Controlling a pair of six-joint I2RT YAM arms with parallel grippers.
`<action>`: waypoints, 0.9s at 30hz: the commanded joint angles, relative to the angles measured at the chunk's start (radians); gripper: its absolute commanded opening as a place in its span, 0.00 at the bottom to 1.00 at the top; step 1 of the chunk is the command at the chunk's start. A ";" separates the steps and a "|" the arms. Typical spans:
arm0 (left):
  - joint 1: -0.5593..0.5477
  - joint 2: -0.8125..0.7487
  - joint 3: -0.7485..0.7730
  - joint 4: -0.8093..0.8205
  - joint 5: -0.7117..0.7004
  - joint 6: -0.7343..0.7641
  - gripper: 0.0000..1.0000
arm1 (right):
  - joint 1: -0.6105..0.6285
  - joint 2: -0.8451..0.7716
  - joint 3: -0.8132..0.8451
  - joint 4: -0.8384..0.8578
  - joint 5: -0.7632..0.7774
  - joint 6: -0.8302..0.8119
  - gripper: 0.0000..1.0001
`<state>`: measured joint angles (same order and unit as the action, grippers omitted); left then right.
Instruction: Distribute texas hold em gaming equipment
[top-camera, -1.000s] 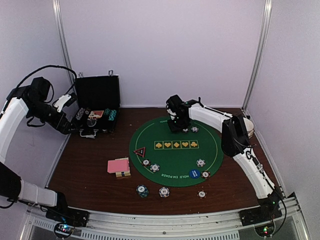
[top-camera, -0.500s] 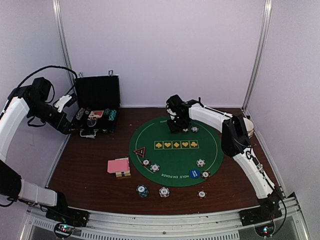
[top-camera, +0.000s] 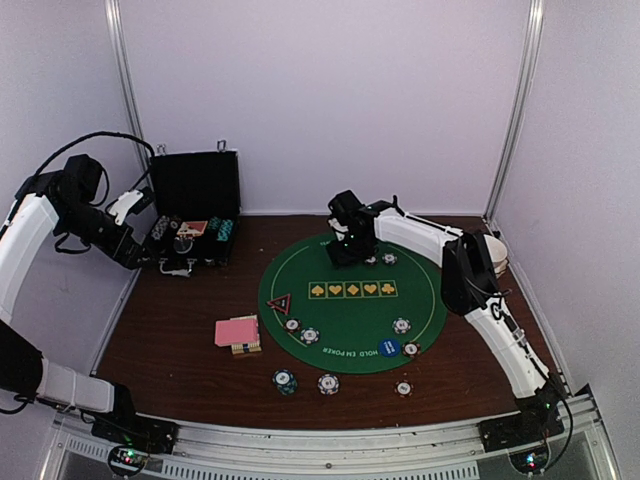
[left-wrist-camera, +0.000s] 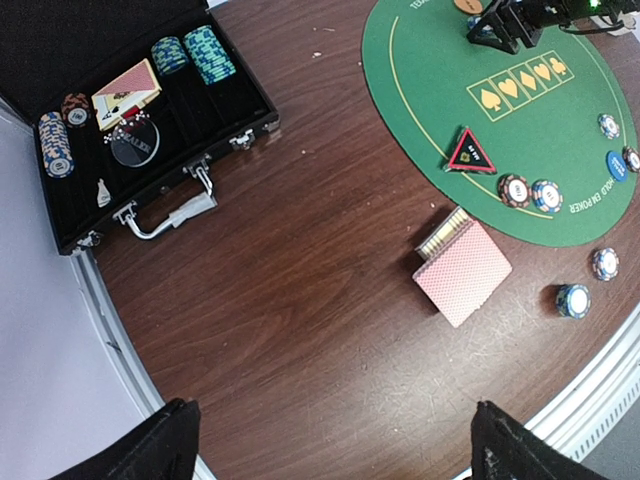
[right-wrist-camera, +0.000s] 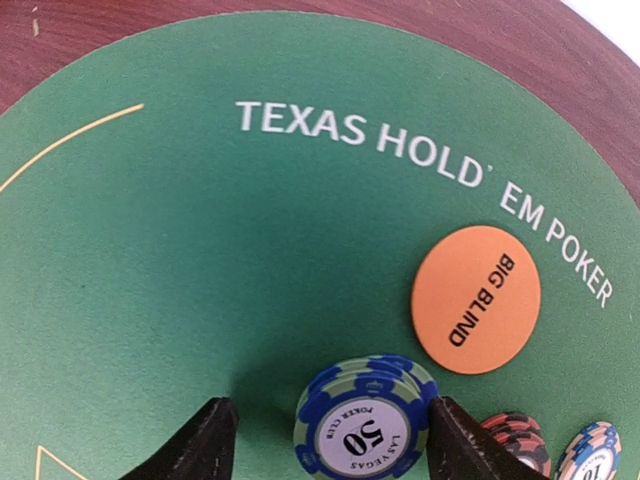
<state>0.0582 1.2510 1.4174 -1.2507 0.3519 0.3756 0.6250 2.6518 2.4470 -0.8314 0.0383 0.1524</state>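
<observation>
Several stacked 50 chips (right-wrist-camera: 365, 430) sat ungripped between parted jaws of right gripper (right-wrist-camera: 328, 425); left gripper (left-wrist-camera: 335, 420) gaped empty. Stack likely rigid, smooth, topple-prone: pinch striped edges low.

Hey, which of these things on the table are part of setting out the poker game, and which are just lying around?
For the job: card deck, triangle marker, orange disc, blue disc, chip stack, loose chips, black case.
Just lying about: table.
</observation>
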 joint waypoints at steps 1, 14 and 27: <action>0.006 -0.018 0.021 -0.007 -0.014 -0.001 0.98 | 0.025 -0.112 0.019 0.032 0.023 -0.016 0.71; 0.006 -0.030 0.061 -0.044 -0.009 0.000 0.98 | 0.173 -0.407 -0.211 0.063 0.079 -0.054 0.89; 0.006 -0.047 0.047 -0.047 0.008 0.005 0.97 | 0.551 -0.661 -0.720 0.117 -0.035 0.002 0.91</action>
<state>0.0582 1.2198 1.4517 -1.2942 0.3439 0.3759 1.1084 2.0163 1.7626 -0.6891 0.0425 0.1379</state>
